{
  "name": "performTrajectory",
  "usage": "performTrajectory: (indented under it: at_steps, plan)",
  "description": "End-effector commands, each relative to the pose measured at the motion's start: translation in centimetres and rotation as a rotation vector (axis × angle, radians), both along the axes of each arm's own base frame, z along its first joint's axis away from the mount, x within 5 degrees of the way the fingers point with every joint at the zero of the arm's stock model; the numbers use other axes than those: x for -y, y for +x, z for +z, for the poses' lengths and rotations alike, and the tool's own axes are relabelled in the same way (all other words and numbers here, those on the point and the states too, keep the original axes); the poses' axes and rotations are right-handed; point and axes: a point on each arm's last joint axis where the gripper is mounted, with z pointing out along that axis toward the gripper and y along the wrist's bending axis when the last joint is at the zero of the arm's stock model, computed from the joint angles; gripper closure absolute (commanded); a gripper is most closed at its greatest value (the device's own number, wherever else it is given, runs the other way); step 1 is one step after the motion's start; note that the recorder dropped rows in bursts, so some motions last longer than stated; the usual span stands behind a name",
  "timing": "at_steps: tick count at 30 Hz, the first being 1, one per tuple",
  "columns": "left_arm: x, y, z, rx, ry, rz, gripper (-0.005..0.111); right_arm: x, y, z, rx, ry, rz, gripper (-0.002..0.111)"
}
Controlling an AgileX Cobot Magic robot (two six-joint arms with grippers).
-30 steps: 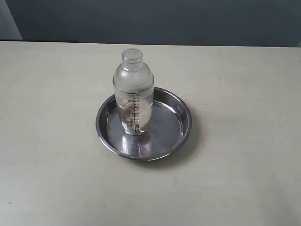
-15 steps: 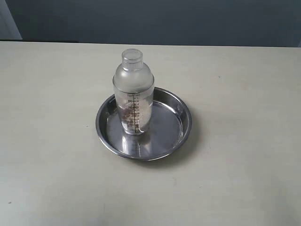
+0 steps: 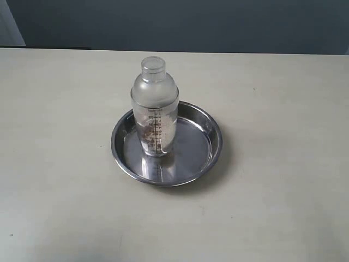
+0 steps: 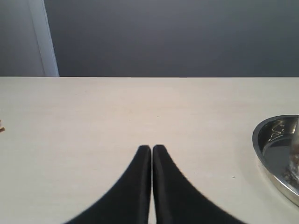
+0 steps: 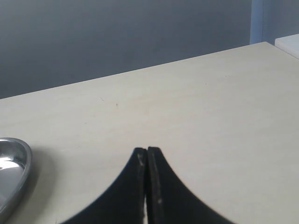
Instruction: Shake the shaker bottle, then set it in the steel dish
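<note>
Objects on the table (image 3: 283, 164) include one shaker bottle (image 3: 155, 109), one steel dish (image 3: 192, 148) and, at the left, a small brown thing. The bottle stands upright inside the dish, its base on the dish floor slightly left of the middle, clear of the rim. Its frosted dome carries a single small round cap (image 3: 153, 66), and brown bits show through the clear lower body.

Two grippers are seen, each only in its own wrist view. The left gripper (image 4: 152, 148) is clenched on nothing, its two black fingers pressed side by side over bare tabletop, well apart from the dish (image 4: 264, 140), whose rim shows at the edge of that view. The right gripper (image 5: 147, 150) is likewise clenched and empty, fingers touching, with a slice of the dish (image 5: 16, 163) off to one side.

Nothing stands between either gripper and the dish; the pale tabletop there bears only a few tiny dark specks (image 3: 254, 89). A dark grey wall (image 3: 191, 24) runs behind the table, with a lighter upright strip (image 4: 44, 37) in the left wrist view.

One dark printed measuring scale (image 3: 158, 134) runs down the bottle's side; its numbers are too small to read
</note>
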Motion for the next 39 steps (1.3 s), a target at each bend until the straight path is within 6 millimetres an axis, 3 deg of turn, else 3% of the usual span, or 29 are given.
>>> performTrajectory:
  at_steps: [1, 39]
  plan:
    - [-0.01, -0.03, 0.1, 0.027, -0.003, 0.003, 0.105, 0.01, -0.01, 0.05, 0.013, 0.0, -0.001, 0.109]
    - [-0.02, -0.02, 0.18, 0.037, -0.002, 0.003, 0.105, 0.01, -0.01, 0.04, 0.013, -0.002, -0.001, 0.109]
